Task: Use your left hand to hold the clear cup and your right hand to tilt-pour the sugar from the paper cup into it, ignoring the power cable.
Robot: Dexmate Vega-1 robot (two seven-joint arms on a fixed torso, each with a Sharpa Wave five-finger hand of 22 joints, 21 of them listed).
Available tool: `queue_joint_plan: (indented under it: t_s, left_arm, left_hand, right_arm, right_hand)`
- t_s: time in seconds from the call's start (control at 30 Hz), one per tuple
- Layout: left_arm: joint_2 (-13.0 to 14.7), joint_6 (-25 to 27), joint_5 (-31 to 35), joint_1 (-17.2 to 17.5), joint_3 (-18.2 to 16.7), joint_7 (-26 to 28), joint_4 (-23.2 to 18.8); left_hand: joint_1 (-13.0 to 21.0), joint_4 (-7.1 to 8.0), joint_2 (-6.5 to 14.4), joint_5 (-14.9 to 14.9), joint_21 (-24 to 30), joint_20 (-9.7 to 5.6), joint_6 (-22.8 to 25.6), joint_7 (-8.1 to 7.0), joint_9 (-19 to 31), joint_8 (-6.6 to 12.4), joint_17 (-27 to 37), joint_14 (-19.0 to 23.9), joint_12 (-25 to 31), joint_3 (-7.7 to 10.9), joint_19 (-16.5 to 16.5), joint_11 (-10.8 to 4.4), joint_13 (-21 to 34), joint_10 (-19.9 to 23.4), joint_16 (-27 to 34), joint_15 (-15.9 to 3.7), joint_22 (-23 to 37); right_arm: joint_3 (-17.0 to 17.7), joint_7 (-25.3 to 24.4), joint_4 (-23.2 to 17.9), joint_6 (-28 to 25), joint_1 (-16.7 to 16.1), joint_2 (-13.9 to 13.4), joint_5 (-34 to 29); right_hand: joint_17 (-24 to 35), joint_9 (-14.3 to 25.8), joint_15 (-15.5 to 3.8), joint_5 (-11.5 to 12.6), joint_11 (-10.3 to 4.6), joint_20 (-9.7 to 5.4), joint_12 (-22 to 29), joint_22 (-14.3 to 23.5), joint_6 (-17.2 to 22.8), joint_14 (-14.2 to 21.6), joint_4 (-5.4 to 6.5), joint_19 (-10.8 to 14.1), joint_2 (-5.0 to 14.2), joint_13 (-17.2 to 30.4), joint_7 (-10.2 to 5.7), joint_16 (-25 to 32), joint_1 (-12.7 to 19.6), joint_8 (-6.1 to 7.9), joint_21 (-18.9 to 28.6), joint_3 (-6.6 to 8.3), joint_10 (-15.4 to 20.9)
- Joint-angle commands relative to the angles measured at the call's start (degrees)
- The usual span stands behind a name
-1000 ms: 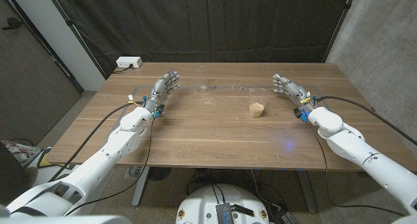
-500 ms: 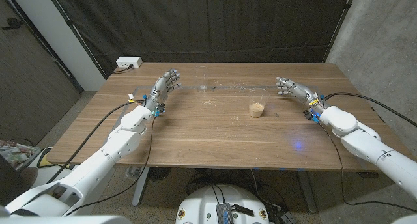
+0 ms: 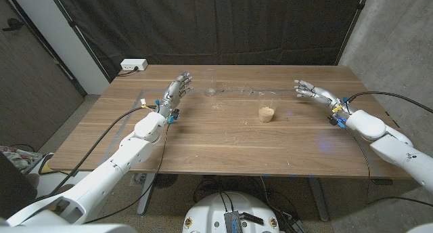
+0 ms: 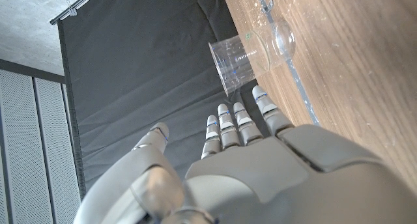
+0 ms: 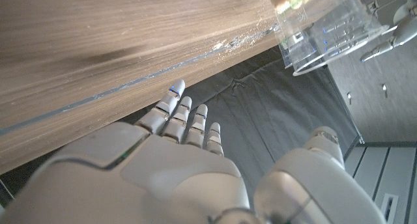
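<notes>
Head view: the clear cup (image 3: 211,84) stands near the worktop (image 3: 203,135) far edge, the sugar-filled cup (image 3: 266,113) mid-worktop, well apart. The left hand (image 3: 174,92) and right hand (image 3: 312,93) hover spread, holding nothing.

Left wrist view: the clear cup's small print is unreadable.

Right wrist view: the sugar cup's clear wall shows.

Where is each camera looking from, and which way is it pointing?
Head view: sits on the robot's head, looks down over the wooden table; both arms show, left hand and right hand.
Left wrist view: sits on the left wrist, looks along the left hand toward the empty clear cup.
Right wrist view: sits on the right wrist, looks along the right hand toward the cup holding sugar.
Shared: head and left wrist views both show the empty clear cup.
</notes>
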Motion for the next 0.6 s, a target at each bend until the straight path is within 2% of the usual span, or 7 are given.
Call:
queue_joint_plan:
  t_s: [0.03, 0.13, 0.37, 0.6]
  left_arm:
    - [0.06, -0.99, 2.69, 1.51, 2.06, 5.49, -2.55]
    - [0.28, -1.02, 2.44, 1.63, 2.18, 5.89, -2.63]
    - [1.66, -0.21, 2.69, 1.61, 2.49, 6.69, -3.96]
    - [3.19, 0.55, 3.22, 2.62, 2.5, 8.55, -6.58]
  left_hand:
    - [-0.21, -0.13, -0.23, 0.33, 0.01, 0.11, 0.65, 0.16, 0.22, 0.29, 0.1, 0.38, 0.23, 0.14, 0.35, -0.16, 0.15, 0.44, 0.43, -2.03, 0.26]
    - [-0.2, -0.15, -0.26, 0.33, 0.0, 0.06, 0.73, 0.19, 0.22, 0.31, 0.1, 0.41, 0.23, 0.13, 0.36, -0.08, 0.15, 0.49, 0.42, -2.04, 0.27]
    - [-0.19, -0.19, -0.33, 0.32, -0.04, 0.11, 0.67, 0.21, 0.21, 0.25, 0.1, 0.44, 0.12, 0.11, 0.41, -0.2, 0.15, 0.33, 0.39, -1.99, 0.29]
    - [-0.18, -0.23, -0.39, 0.32, -0.08, 0.1, 0.72, 0.2, 0.21, 0.24, 0.1, 0.4, 0.13, 0.1, 0.43, -0.18, 0.15, 0.46, 0.34, -2.03, 0.3]
  right_arm:
    - [-2.66, -4.28, 7.83, 7.64, 4.07, -0.37, -10.79]
    - [-3.32, -4.81, 7.64, 6.82, 4.35, -0.48, -12.24]
    - [-4.85, -5.08, 5.91, 4.55, 5.53, -1.62, -16.06]
    - [-6.98, -7.73, 4.41, 3.67, 6.91, -3.13, -23.53]
  right_hand:
    - [0.14, 0.26, -6.38, 0.46, -0.08, -0.38, -0.17, 0.22, -0.42, -0.38, -0.06, 0.19, -0.3, 0.13, -0.29, -0.12, 0.36, 0.06, -0.29, -0.21, -0.31]
    - [0.15, 0.3, -6.34, 0.58, -0.04, -0.27, -0.18, 0.22, -0.68, -0.44, -0.09, 0.16, -0.09, 0.17, -0.32, -0.09, 0.48, 0.07, -0.36, -0.2, -0.42]
    - [0.21, 0.58, -5.05, 1.41, 0.49, 1.26, -0.77, 0.29, -3.5, -2.53, -0.48, -0.98, 0.58, 0.46, -0.29, -0.41, 1.48, 0.01, -1.38, -0.36, -2.71]
    - [0.18, 0.82, -4.45, 2.19, 0.75, 1.21, -1.61, 0.29, -7.01, -5.85, -1.05, -2.59, 0.34, 0.75, -0.61, -0.77, 2.62, -0.07, -2.76, -1.02, -5.97]
